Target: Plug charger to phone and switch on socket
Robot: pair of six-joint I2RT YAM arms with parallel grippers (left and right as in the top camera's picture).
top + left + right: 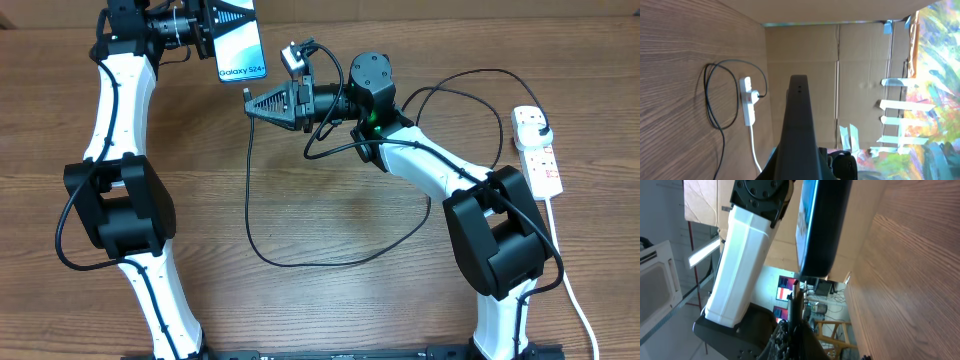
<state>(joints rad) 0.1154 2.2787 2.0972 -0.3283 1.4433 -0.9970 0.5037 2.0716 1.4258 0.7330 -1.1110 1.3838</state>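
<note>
My left gripper (228,20) is shut on the phone (241,48) and holds it up at the far left, cyan screen up, "Galaxy S24+" end toward the right arm. In the left wrist view the phone (799,125) shows edge-on as a dark slab. My right gripper (250,103) is shut on the charger's connector end; its tip (796,287) sits just below the phone's bottom edge (815,255). The black charger cable (300,262) loops across the table to a white plug (538,125) in the white socket strip (537,150).
The socket strip's white cord (565,280) runs down the right edge of the table. The right arm's base (447,351) and the left arm's base (246,353) stand on the wooden table (330,200). Cardboard walls (860,60) stand behind.
</note>
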